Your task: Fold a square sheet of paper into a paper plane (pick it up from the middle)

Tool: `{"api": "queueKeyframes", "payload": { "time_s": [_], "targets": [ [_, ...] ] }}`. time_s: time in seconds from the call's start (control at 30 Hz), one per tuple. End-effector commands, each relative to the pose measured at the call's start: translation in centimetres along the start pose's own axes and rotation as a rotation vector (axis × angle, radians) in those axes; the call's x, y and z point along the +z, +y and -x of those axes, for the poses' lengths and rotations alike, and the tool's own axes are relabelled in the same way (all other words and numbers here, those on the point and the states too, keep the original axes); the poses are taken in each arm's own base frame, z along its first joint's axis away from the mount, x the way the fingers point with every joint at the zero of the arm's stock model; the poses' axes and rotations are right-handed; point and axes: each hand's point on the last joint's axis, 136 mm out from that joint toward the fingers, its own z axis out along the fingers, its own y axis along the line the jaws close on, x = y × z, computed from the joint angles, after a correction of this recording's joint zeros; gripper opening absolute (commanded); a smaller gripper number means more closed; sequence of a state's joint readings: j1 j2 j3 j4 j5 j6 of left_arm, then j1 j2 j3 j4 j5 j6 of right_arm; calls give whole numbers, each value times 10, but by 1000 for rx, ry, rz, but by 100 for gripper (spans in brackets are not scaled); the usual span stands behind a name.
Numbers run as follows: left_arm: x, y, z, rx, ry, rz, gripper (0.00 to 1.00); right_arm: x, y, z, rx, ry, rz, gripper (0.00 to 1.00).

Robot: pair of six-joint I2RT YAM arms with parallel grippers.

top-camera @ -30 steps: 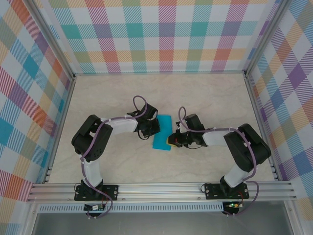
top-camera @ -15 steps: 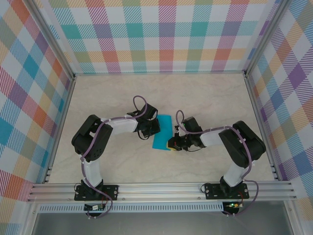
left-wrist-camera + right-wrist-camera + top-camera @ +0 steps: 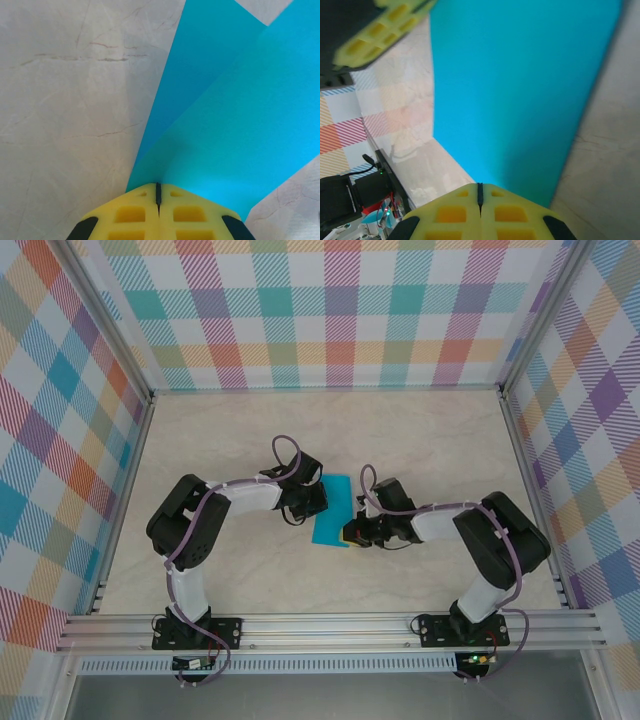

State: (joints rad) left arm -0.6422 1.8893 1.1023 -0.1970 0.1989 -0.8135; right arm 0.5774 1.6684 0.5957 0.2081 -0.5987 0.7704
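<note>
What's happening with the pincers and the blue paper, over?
Left pincer shut, tips at the folded teal paper's edge. Right pincer shut at the opposite edge. Paper on the table between them, nothing blocking.

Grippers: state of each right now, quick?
Left gripper: shut, tips at edge of the teal paper; grip cannot be told.
Right gripper: shut, tips at the paper's edge; grip cannot be told.

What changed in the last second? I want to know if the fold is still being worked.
The right gripper slid slightly toward the near side of the table, along the right edge of the square sheet of paper. Nothing was grasped or released. The left gripper and the paper stayed put, and both grippers stayed shut.
</note>
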Motion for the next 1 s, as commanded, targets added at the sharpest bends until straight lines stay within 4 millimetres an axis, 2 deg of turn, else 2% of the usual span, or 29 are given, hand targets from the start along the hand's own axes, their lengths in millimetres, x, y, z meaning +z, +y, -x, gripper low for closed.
{"api": "queueKeyframes", "payload": {
  "time_s": [0.0, 0.13, 0.23, 0.4, 0.5, 0.7, 0.83, 0.97],
  "targets": [
    [7, 26, -23, 17, 58, 99, 0, 5, -15, -11, -2, 32, -28, 0],
    [8, 25, -23, 16, 60, 96, 0, 5, -20, -12, -4, 33, -59, 0],
    [7, 26, -23, 16, 59, 96, 0, 0, -9, -6, -21, 15, -44, 0],
    [6, 27, -23, 19, 58, 99, 0, -21, 32, 25, -77, -63, -24, 1],
    [7, 29, -24, 17, 59, 105, 0, -31, 43, 49, -83, -116, -38, 2],
    [7, 29, -24, 14, 60, 103, 0, -30, 36, 88, -26, -152, -9, 3],
    [8, 29, -25, 14, 62, 105, 0, -18, 31, 96, -13, -130, 0, 2],
    [8, 30, -25, 13, 63, 107, 0, -10, 17, 99, 8, -133, -27, 2]
  ]
}}
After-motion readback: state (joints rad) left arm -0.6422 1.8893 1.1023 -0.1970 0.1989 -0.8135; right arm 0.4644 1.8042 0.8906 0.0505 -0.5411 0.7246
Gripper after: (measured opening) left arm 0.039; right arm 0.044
